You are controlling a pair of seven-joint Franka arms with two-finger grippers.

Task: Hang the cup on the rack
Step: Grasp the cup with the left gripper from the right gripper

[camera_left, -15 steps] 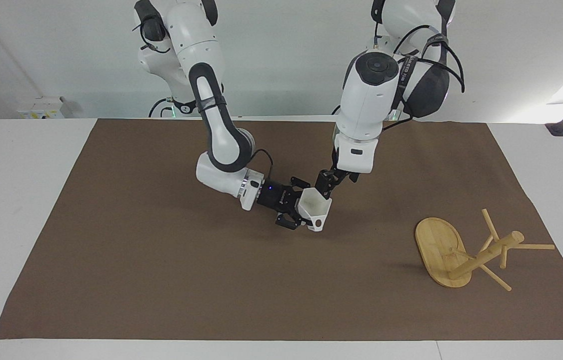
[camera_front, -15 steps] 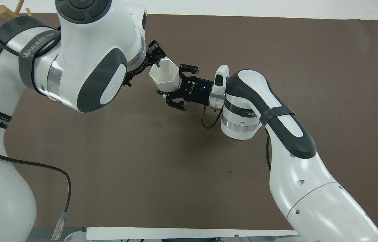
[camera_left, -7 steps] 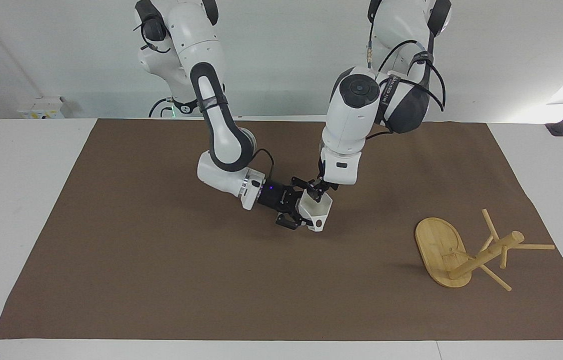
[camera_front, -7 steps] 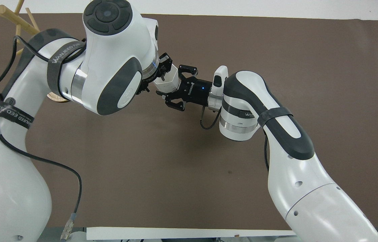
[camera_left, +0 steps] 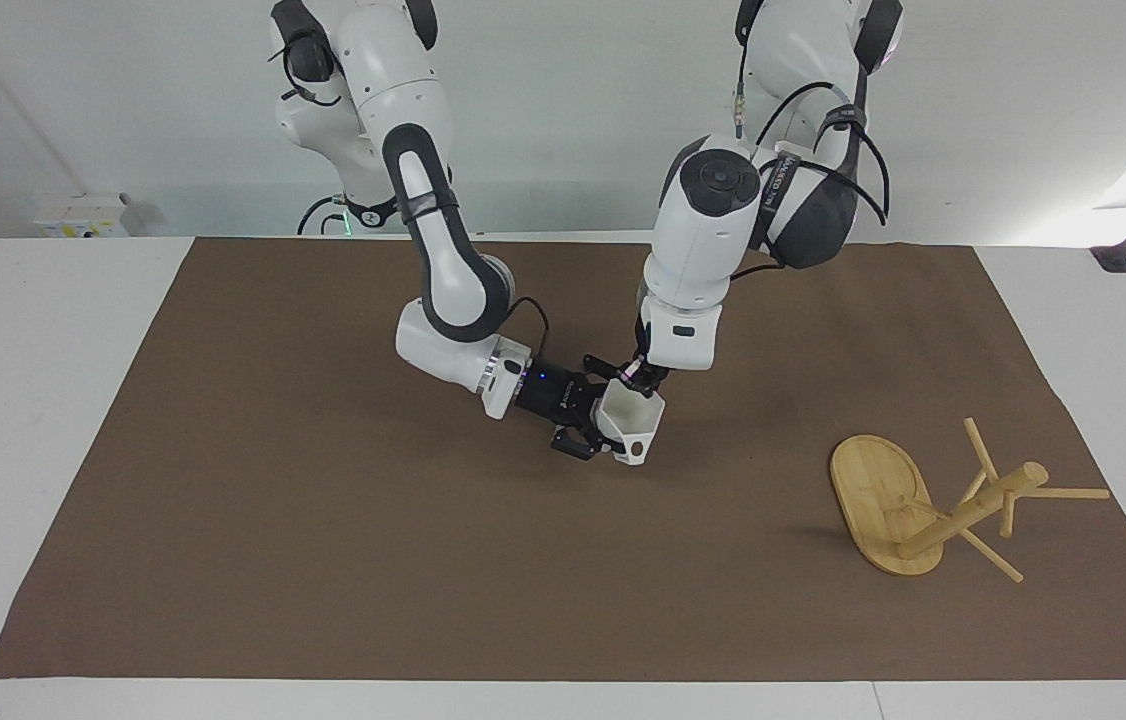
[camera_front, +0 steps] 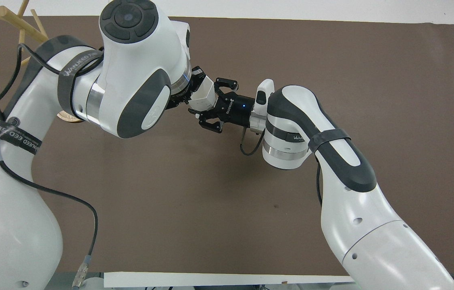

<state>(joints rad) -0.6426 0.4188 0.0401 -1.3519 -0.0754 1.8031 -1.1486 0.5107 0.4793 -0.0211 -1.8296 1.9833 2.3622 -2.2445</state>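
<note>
Cup (camera_left: 629,432) between grippers, rack (camera_left: 933,500) upright

Matt brown paper-like mat (camera_left: 323,560) covers a smooth white table (camera_left: 33,400). The cup (camera_left: 631,425) looks like white plastic, faceted, faint sheen. The rack (camera_left: 933,500) is pale wood, bamboo-like grain, satin finish. Arm shells (camera_front: 138,80) gleam glossy white plastic with dark matt insets and brushed metal rings; both grippers look black and matt.

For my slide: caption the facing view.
Both grippers, right and left, meet at the cup; the rack stands upright.
</note>
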